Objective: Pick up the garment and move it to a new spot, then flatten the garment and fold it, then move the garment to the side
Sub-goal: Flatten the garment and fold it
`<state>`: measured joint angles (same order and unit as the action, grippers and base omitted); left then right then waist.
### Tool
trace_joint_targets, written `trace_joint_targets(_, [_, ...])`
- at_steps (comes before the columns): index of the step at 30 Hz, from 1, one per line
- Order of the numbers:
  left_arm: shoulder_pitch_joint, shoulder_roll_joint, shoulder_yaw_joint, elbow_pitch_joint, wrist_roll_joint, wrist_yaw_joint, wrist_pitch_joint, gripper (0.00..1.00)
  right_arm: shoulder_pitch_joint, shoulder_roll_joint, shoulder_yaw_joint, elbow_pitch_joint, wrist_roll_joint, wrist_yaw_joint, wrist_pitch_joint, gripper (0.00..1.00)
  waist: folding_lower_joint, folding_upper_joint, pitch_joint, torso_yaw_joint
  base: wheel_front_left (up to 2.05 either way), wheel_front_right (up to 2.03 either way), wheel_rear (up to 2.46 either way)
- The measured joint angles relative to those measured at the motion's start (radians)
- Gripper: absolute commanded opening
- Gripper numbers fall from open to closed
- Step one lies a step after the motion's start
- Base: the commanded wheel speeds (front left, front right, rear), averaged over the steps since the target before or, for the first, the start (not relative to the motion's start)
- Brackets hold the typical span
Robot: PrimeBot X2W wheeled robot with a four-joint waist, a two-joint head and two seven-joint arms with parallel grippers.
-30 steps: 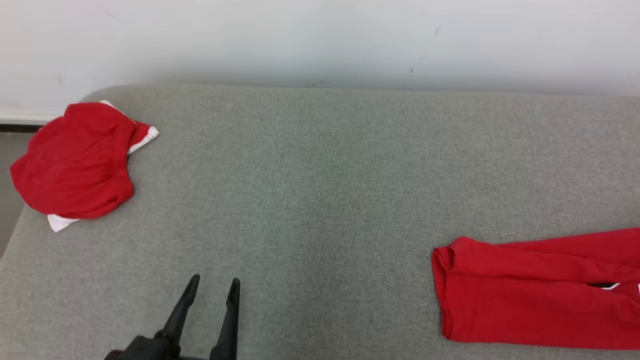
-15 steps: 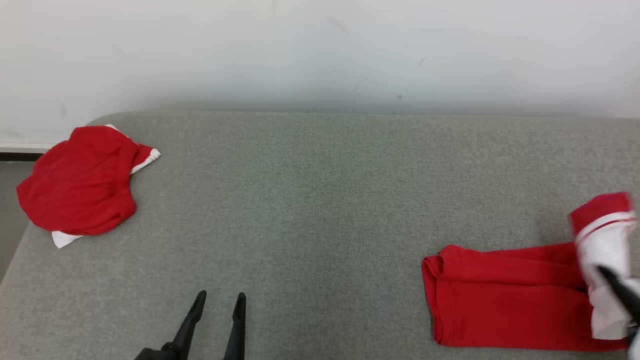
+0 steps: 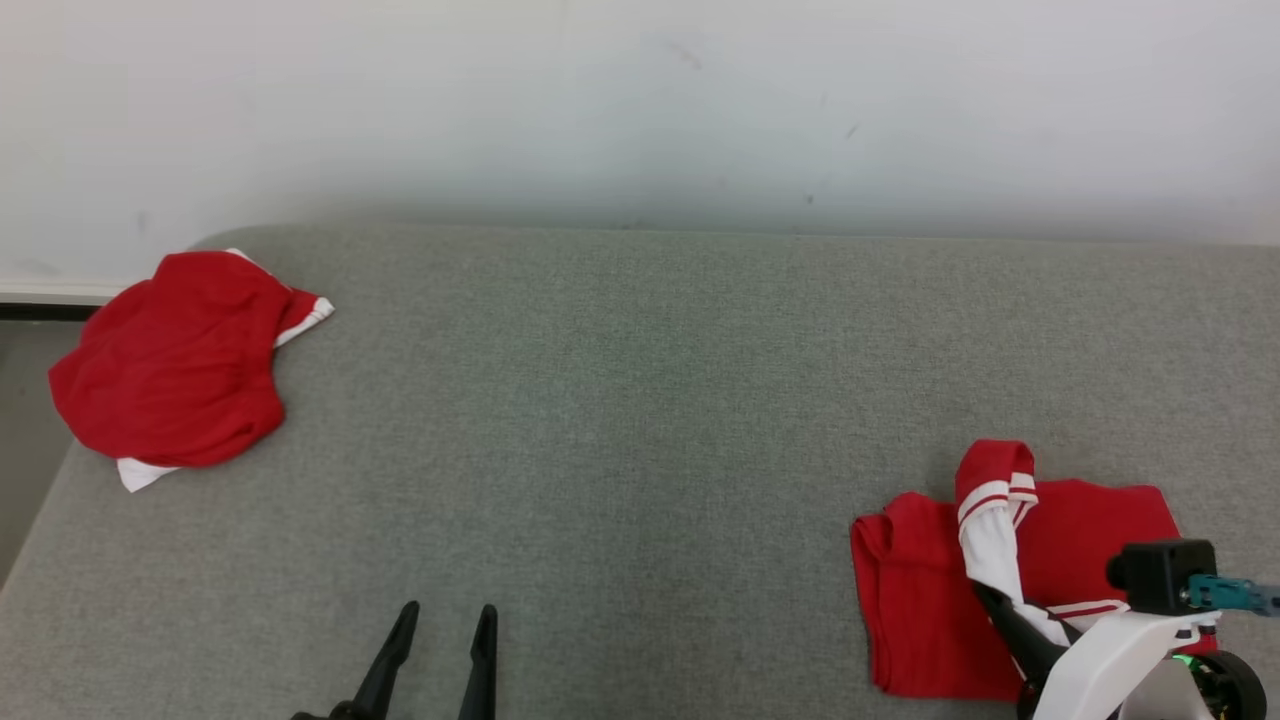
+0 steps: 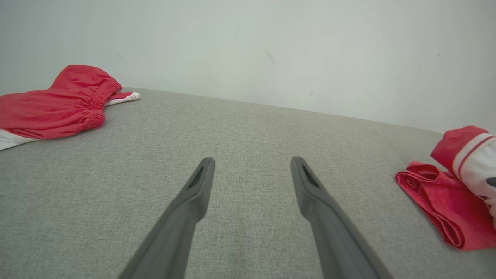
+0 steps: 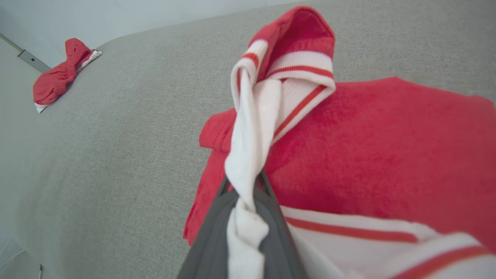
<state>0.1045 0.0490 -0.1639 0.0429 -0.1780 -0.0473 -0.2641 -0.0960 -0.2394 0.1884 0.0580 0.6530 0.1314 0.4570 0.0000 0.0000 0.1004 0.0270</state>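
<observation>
right gripper (image 5: 244, 182) pinching garment (image 5: 368, 155) white part | left gripper (image 4: 252, 164) spread, empty, over grey surface (image 4: 248, 124) | red shorts (image 3: 165, 360) far left

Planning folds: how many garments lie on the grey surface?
2: a red bundle at the far left, and a red-and-white garment near right, held by the right gripper.

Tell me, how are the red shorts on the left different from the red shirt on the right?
The shorts lie bunched at the far left corner; the shirt lies folded flatter at the near right. Nothing touches the shorts; the right pincer is shut on the shirt's white striped part and holds it raised. Both are red with white trim, on the grey mat.
</observation>
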Motion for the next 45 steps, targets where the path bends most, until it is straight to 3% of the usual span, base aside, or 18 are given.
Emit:
trace_joint_targets(3, [0.000,0.000,0.001,0.001,0.000,0.002,0.000,1.00,-0.004,0.019,0.011,0.023,-0.017,0.000,-0.019,0.00,0.0000,0.0000,0.003,0.002,0.00,0.00,0.00])
trace_joint_targets(4, [0.000,0.000,0.001,0.001,-0.001,0.004,0.000,1.00,-0.007,0.024,0.014,0.029,-0.022,0.000,-0.027,0.07,0.0000,0.0000,0.004,0.002,0.00,0.00,0.00])
trace_joint_targets(5, [0.000,0.000,0.000,0.001,-0.002,0.004,0.000,1.00,-0.009,0.031,0.015,0.035,-0.026,0.000,-0.039,0.29,0.0000,0.0000,0.005,0.001,0.00,0.00,0.00])
trace_joint_targets(6, [0.000,0.000,-0.001,0.001,-0.004,0.004,0.000,1.00,-0.012,0.041,0.018,0.036,-0.026,0.000,-0.053,0.83,0.0000,0.0000,0.005,0.001,0.00,0.00,0.00])
trace_joint_targets(7, [0.000,0.000,-0.003,0.000,-0.004,0.005,0.000,1.00,-0.018,0.056,0.018,0.037,-0.022,0.000,-0.068,1.00,0.0000,0.0000,0.006,0.000,0.00,0.00,0.00])
trace_joint_targets(12, [0.003,0.000,-0.007,0.000,-0.008,0.013,0.000,1.00,-0.032,0.105,0.034,0.028,-0.008,0.000,-0.143,1.00,0.0000,0.0000,0.006,-0.009,0.00,0.00,0.00])
trace_joint_targets(19, [0.007,0.000,-0.001,-0.001,-0.007,0.009,0.000,1.00,-0.024,0.120,0.059,-0.054,0.018,0.000,-0.245,1.00,0.0000,0.0000,-0.005,-0.019,0.00,0.00,0.00])
trace_joint_targets(23, [0.013,0.000,0.009,-0.002,-0.006,0.006,0.000,1.00,0.001,0.087,0.055,-0.128,-0.014,0.000,-0.322,1.00,0.0000,0.0000,-0.019,-0.023,0.00,0.00,0.00])
trace_joint_targets(29, [0.033,0.000,0.015,-0.006,-0.003,0.009,0.000,1.00,0.067,0.037,-0.041,-0.185,-0.118,0.000,-0.450,1.00,0.0000,0.0000,-0.050,-0.028,0.00,0.00,0.00])
trace_joint_targets(32, [0.046,0.000,0.022,-0.008,-0.003,0.014,0.000,1.00,0.111,-0.015,-0.107,-0.161,-0.245,0.000,-0.521,1.00,0.0000,0.0000,-0.067,-0.030,0.00,0.00,0.00])
trace_joint_targets(36, [0.065,0.000,0.031,-0.007,0.006,0.013,0.000,1.00,0.182,-0.031,-0.175,-0.085,-0.370,0.000,-0.616,1.00,-0.0001,0.0000,-0.093,-0.031,0.00,0.00,0.00])
trace_joint_targets(45, [0.092,0.000,0.065,-0.014,0.039,-0.003,0.000,1.00,0.243,-0.008,-0.292,0.088,-0.491,0.000,-0.716,1.00,0.0000,0.0000,-0.133,-0.035,0.00,0.00,0.00])
